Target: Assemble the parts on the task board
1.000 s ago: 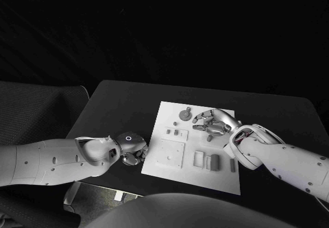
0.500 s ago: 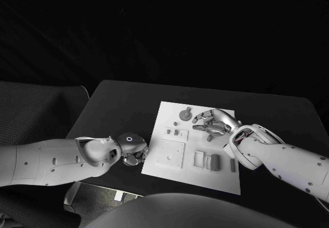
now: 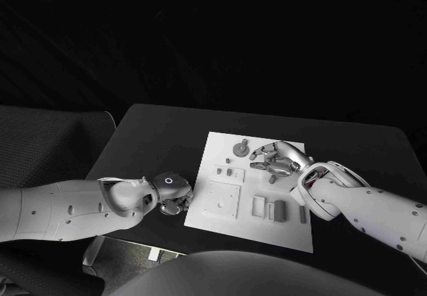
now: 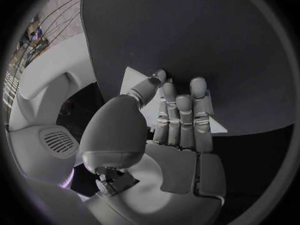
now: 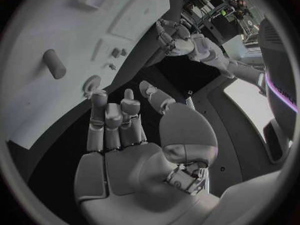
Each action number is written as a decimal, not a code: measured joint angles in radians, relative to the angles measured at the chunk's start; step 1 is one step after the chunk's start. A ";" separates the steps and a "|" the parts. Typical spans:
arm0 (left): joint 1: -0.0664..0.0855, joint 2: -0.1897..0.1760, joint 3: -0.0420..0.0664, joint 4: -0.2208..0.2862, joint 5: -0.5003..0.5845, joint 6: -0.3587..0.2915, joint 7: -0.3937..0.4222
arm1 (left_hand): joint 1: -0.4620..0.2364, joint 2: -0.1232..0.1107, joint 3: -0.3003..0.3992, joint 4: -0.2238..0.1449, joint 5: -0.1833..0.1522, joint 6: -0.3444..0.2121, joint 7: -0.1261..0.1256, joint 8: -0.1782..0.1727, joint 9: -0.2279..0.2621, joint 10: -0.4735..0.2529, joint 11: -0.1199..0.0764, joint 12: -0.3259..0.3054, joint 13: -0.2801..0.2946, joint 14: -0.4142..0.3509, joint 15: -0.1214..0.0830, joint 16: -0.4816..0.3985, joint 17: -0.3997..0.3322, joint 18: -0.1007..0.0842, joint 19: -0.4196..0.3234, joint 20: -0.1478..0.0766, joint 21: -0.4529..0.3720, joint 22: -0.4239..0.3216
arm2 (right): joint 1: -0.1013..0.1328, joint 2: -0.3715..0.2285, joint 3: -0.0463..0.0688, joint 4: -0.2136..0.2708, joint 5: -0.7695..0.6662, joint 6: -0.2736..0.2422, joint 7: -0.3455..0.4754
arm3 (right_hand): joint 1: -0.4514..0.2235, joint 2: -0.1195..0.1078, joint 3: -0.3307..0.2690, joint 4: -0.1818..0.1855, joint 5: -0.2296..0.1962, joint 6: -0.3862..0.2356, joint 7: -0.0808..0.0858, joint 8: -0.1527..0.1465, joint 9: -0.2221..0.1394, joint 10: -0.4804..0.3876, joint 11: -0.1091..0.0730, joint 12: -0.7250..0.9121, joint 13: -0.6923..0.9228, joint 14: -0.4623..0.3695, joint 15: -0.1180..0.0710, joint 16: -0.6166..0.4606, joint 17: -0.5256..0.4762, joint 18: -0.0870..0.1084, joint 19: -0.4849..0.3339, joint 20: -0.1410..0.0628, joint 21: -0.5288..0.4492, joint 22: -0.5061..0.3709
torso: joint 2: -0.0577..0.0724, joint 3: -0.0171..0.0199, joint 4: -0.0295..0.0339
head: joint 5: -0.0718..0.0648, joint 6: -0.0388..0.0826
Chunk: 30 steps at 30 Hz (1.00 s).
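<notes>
While the task board [image 3: 253, 194] lies flat in the middle of the black table [image 3: 151, 142], its grey parts sit scattered across it: a round gear-like part [image 3: 240, 148] near the far edge, a short peg [image 3: 272, 179] just beside the right hand, and several oblong blocks [image 3: 278, 211] standing in a row near the front edge. A raised square plate [image 3: 219, 200] occupies the board's left front area, with a smaller plate [image 3: 229, 173] and tiny pieces behind it. No writing can be read anywhere on the board or the parts.

The right hand [image 3: 277, 159] hovers over the board's far right part, fingers [image 5: 112, 117] bent and slightly apart, holding nothing, their tips close to the gear-like part. The left hand [image 3: 174, 200] sits at the board's left edge; in the left wrist view its fingers [image 4: 181, 117] are curled, side by side, over the board's corner, gripping nothing.
</notes>
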 measured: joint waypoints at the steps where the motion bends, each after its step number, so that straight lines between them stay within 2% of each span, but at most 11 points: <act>1: 0.000 0.000 0.000 -0.001 -0.001 -0.002 0.002 | 0.000 0.000 0.000 0.000 0.000 0.003 -0.001 0.000 0.000 0.000 0.000 0.000 0.000 0.002 -0.002 0.000 0.001 0.000 0.000 0.000 0.002 0.000 | 0.000 0.000 0.000 0.000 0.000 0.000 0.000 | 0.000 0.000 0.000 0.000 0.002 0.000 0.000 0.000 0.000 0.000 0.000 0.000 0.000 0.000 0.000 0.000 0.000 0.000 0.000 0.000 0.000 0.000 | 0.000 0.0001 0.0000 | 0.000 0.000; 12: -0.003 -0.004 -0.005 -0.016 0.007 -0.049 0.030 | -0.004 0.004 -0.010 0.008 -0.001 0.021 -0.017 0.010 0.007 0.027 -0.008 0.008 0.004 0.025 -0.014 0.011 0.012 0.000 0.013 -0.012 0.035 0.000 | 0.000 0.003 0.000 0.000 0.000 0.000 0.001 | 0.000 0.000 0.000 0.000 0.002 0.000 0.000 0.004 0.000 0.000 0.000 0.000 0.000 0.003 -0.003 0.000 0.000 -0.001 0.000 0.000 0.000 0.000 | 0.000 0.0001 0.0001 | -0.001 0.000; 16: 0.000 -0.008 -0.009 -0.024 0.018 -0.069 0.041 | -0.002 0.006 -0.070 0.064 0.005 0.021 -0.017 0.010 0.013 0.029 -0.011 0.008 0.004 0.028 -0.017 0.015 0.012 0.000 0.016 -0.013 0.035 0.000 | -0.001 0.003 0.000 0.000 0.000 0.000 0.002 | 0.000 0.000 0.000 0.000 0.002 0.000 0.000 0.004 0.000 0.000 0.000 0.000 0.000 0.003 -0.003 0.000 0.000 -0.004 0.000 0.000 0.000 0.000 | 0.000 -0.0006 0.0004 | -0.001 0.000; 18: 0.004 -0.010 -0.012 -0.028 0.026 -0.076 0.046 | -0.002 0.006 -0.080 0.073 0.006 0.021 -0.017 0.010 0.014 0.029 -0.011 0.008 0.004 0.028 -0.017 0.015 0.013 0.000 0.016 -0.013 0.039 0.000 | -0.001 0.003 0.000 0.000 0.000 0.000 0.002 | 0.000 0.000 0.000 0.000 0.002 0.000 0.000 0.004 -0.001 0.000 0.000 0.000 0.000 0.003 -0.003 0.000 0.000 -0.006 0.000 0.000 0.000 0.000 | 0.000 -0.0007 0.0006 | -0.001 0.000; 22: 0.019 -0.011 -0.021 -0.037 0.045 -0.079 0.055 | 0.001 0.008 -0.078 0.077 0.006 0.021 -0.017 0.010 0.015 0.030 -0.012 0.008 0.004 0.028 -0.017 0.015 0.013 0.000 0.016 -0.013 0.039 0.000 | -0.002 0.004 0.000 0.001 -0.001 0.000 0.003 | 0.000 0.000 0.000 0.000 0.002 -0.001 -0.001 0.004 -0.001 0.000 0.000 0.000 0.000 0.003 -0.003 0.000 0.000 -0.006 0.000 0.000 0.000 0.000 | 0.000 -0.0008 0.0006 | 0.000 0.000; 24: 0.032 -0.011 -0.020 -0.042 0.055 -0.080 0.055 | 0.017 0.025 -0.077 0.077 0.006 0.021 -0.017 0.009 0.014 0.030 -0.012 0.008 0.004 0.028 -0.017 0.015 0.013 0.000 0.016 -0.013 0.039 0.000 | -0.002 0.004 0.000 0.001 -0.001 0.000 0.003 | 0.000 0.000 0.000 0.000 0.002 -0.001 -0.001 0.004 -0.001 0.000 0.000 0.000 0.000 0.003 -0.003 0.000 0.000 -0.003 0.002 -0.002 0.000 0.000 | 0.000 -0.0006 0.0005 | 0.001 0.000; 27: 0.054 -0.012 -0.016 -0.047 0.072 -0.085 0.055 | 0.019 0.027 -0.077 0.077 0.006 0.023 -0.020 0.009 0.014 0.030 -0.012 0.008 0.004 0.028 -0.017 0.015 0.013 0.000 0.016 -0.013 0.039 0.000 | -0.003 0.004 0.000 0.001 -0.001 0.000 0.003 | 0.000 0.000 0.000 0.000 0.002 -0.001 -0.001 0.004 -0.001 0.000 0.000 0.000 0.000 0.003 -0.003 0.000 0.000 0.002 0.004 -0.004 0.000 0.000 | 0.000 0.0000 0.0005 | 0.001 0.000; 30: 0.072 -0.012 -0.017 -0.051 0.093 -0.089 0.054 | 0.019 0.030 -0.074 0.080 0.008 0.023 -0.020 0.010 0.016 0.031 -0.012 0.008 0.004 0.028 -0.017 0.015 0.013 0.000 0.016 -0.012 0.039 0.000 | -0.004 0.007 0.000 -0.001 -0.001 0.000 0.004 | 0.000 0.000 0.000 0.000 0.002 -0.001 -0.001 0.004 -0.001 0.000 0.000 0.000 0.000 0.002 -0.002 0.000 0.000 0.003 0.004 -0.004 0.000 0.000 | 0.000 -0.0001 -0.0001 | 0.001 0.000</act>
